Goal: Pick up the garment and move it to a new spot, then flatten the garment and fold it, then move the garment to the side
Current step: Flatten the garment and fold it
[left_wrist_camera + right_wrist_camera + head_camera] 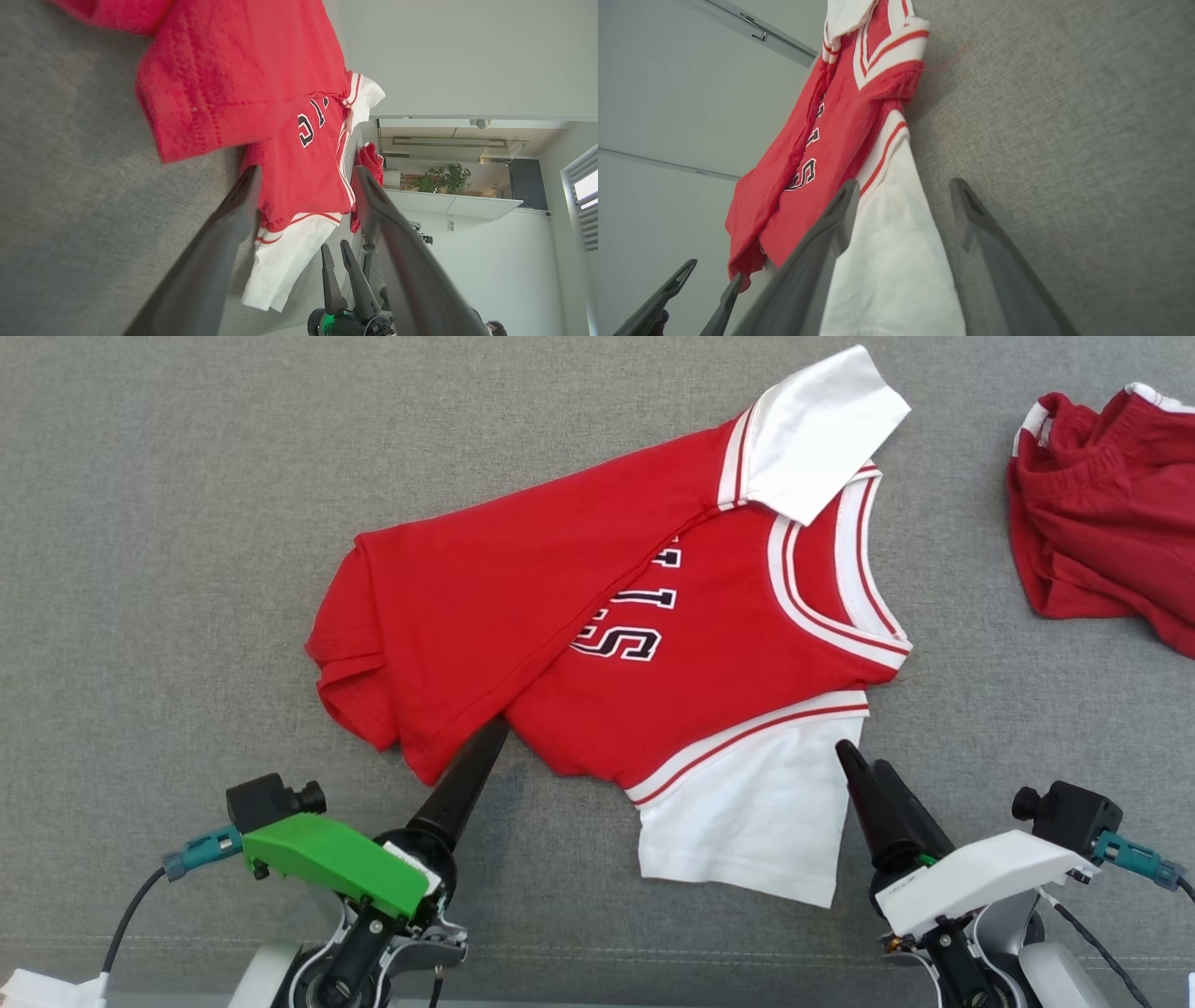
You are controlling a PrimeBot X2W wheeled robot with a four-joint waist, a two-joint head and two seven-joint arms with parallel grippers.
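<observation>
While the red jersey (597, 616) lies rumpled on the grey cloth (187, 523), the left gripper (490, 742) at its hem and the right gripper (859, 761) beside its white sleeve (747, 812) gape empty, probably poised to grasp

Garment (747, 653) lettering (627, 639) partly under fold (504, 588)

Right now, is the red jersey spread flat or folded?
Partly folded. One side of the jersey lies doubled over its front, hiding part of the lettering; both white sleeves stick out.
</observation>
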